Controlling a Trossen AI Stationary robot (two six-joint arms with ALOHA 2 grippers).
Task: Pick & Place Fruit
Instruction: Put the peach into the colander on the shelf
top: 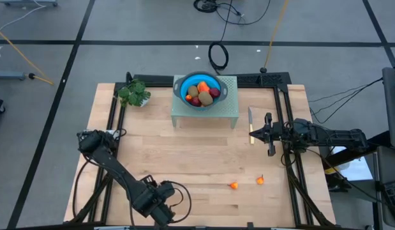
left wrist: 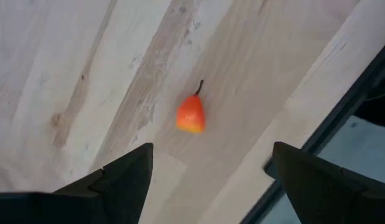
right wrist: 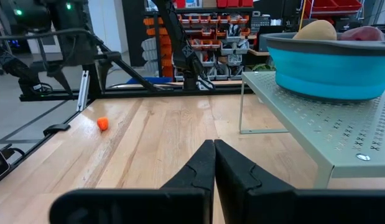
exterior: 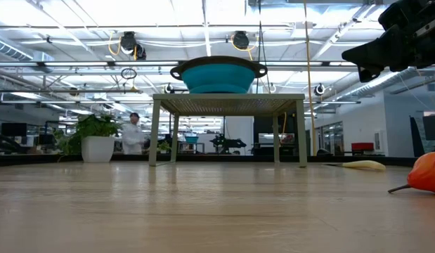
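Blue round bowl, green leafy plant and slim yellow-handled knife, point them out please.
Blue round bowl (top: 180,85): high view, on its rim.
Green leafy plant (top: 134,93): high view, on its leaves.
Slim yellow-handled knife (top: 251,117): high view, on its blade.

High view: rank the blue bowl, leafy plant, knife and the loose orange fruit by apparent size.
1. Blue bowl
2. Leafy plant
3. Knife, long but slim
4. Two loose orange fruit, alike, smallest
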